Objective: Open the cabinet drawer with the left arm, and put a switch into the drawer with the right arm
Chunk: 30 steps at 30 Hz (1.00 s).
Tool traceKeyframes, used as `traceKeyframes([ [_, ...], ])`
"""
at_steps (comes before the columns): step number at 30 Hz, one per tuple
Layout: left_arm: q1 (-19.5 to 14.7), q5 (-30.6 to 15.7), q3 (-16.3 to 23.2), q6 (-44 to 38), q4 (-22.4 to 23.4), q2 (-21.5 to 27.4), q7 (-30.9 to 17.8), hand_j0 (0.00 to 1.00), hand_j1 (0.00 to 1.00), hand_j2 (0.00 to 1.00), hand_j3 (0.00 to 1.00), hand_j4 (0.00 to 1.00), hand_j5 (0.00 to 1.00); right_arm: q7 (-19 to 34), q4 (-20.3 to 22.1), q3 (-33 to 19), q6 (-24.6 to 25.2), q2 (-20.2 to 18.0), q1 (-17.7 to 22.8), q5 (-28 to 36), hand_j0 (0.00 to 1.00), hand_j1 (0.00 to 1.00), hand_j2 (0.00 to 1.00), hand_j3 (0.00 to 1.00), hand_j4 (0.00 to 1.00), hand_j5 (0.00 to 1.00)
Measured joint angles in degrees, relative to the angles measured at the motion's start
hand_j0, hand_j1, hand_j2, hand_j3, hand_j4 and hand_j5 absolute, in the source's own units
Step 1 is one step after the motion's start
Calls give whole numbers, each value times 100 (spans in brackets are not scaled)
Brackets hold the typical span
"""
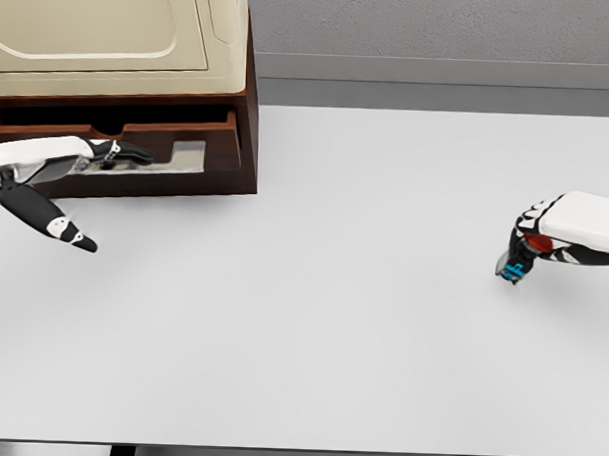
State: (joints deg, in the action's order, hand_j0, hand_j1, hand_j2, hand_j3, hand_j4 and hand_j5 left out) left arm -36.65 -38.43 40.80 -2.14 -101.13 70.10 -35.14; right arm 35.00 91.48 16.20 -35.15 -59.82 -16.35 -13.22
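Two hands work over the white tabletop (pixel 341 319). At the far left corner stands the brown cabinet (pixel 247 106) with a cream top, its drawer (pixel 177 164) pulled out toward the near edge. The left hand (pixel 82 165) reaches into the drawer's open front, fingers seemingly hooked on it, with one finger pointing down at the tabletop. Near the right edge, well apart from the cabinet, the right hand (pixel 544 236) is clenched around the small switch (pixel 513 265), whose blue-marked end touches or nearly touches the tabletop.
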Motion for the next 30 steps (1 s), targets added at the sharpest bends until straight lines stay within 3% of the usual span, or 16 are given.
traceKeyframes([
  [7,116,-271,5,17,-27,206,-6,100,100,100,100,100,100,2,-28,60,-5,292,-264,-48,47,47,47,47,47,47],
  [9,151,-366,-1,15,-35,234,-14,100,100,100,100,100,100,-1,-45,145,2,398,-527,-51,47,47,47,47,47,47],
  [14,158,-472,14,14,-28,349,-19,100,100,100,100,100,100,-1,-212,543,5,684,-1107,-72,47,47,47,47,47,47],
  [20,228,-667,9,33,-22,492,21,100,100,100,100,100,100,1,-310,874,-1,844,-1301,-90,47,47,47,47,47,47],
  [30,448,-1121,-75,47,-45,655,51,100,100,100,100,100,100,1,-550,1656,2,1179,-2206,-87,47,47,47,47,47,47],
])
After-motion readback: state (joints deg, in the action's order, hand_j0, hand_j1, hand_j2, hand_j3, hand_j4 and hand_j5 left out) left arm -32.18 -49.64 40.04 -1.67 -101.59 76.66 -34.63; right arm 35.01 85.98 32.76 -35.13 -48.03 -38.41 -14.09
